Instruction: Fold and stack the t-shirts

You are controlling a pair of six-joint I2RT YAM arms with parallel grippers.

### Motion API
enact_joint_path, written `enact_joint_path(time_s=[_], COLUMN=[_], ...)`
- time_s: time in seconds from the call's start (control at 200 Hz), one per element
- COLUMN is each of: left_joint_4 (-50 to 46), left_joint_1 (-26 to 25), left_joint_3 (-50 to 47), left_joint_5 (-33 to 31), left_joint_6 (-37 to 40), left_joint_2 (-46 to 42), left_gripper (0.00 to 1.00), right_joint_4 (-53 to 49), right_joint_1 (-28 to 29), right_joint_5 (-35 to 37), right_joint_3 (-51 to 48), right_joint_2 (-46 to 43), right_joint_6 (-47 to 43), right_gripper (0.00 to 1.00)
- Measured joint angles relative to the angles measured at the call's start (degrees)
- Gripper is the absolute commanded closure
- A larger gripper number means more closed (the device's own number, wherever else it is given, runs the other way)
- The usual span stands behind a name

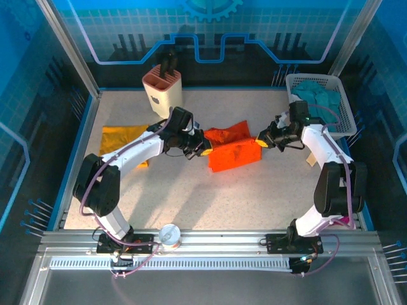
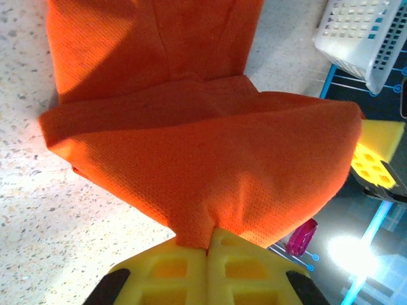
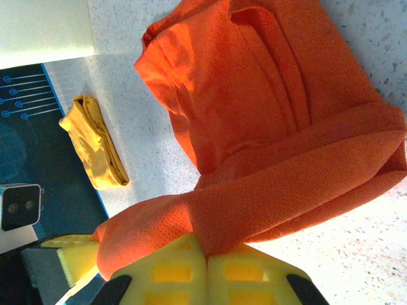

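Left to right across the table. At the left edge lies the mustard-yellow t-shirt (image 1: 124,138), bunched into a loose strip and partly beneath the left arm; whether it is properly folded cannot be told. The left arm (image 1: 137,152) reaches inward, and the left jaws are pressed together on a pinch of cloth at the left end of the orange-red t-shirt (image 1: 234,151). This shirt sits at the table's middle, slightly toward the far edge, with its near portion doubled over the rest. The right arm (image 1: 321,146) mirrors the left, and the right jaws are likewise clamped tight on the shirt's right end. Gripping opposite ends of one edge probably keeps the fold line straight and the cloth from sagging, which suggests a fold in progress. Stacking is not yet done. At the far right corner, a white basket (image 1: 343,121) holds teal cloths, outside the task.
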Motion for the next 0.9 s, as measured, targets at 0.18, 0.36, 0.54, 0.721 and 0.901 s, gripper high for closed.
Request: enact_joint_path(time_s=[0.18, 0.36, 0.54, 0.721, 0.901], left_joint_4=[-0.4, -0.8, -1.4, -2.5, -3.7], left_joint_1=[0.5, 1.9, 3.1, 4.1, 4.7], left_joint_3=[2.6, 4.4, 6.9, 9.2, 11.9], left_joint_5=[0.3, 0.5, 0.5, 1.0, 1.4], left_joint_6=[1.4, 2.0, 3.3, 4.5, 5.5], left_joint_2=[2.0, 4.3, 6.3, 8.0, 9.1], left_gripper=[1.00, 1.00, 1.00, 1.00, 1.00], right_joint_4=[0.1, 0.5, 0.8, 0.9, 1.0], right_joint_1=[0.0, 0.0, 0.0, 0.1, 0.3], right_joint_5=[0.0, 0.0, 0.0, 0.0, -0.1], right_joint_3=[2.0, 5.1, 6.6, 8.1, 10.3], right_joint_2=[2.2, 5.2, 7.0, 8.4, 9.1], right_joint_6=[0.0, 0.0, 0.0, 0.0, 0.1], right_gripper=[1.00, 1.00, 1.00, 1.00, 1.00])
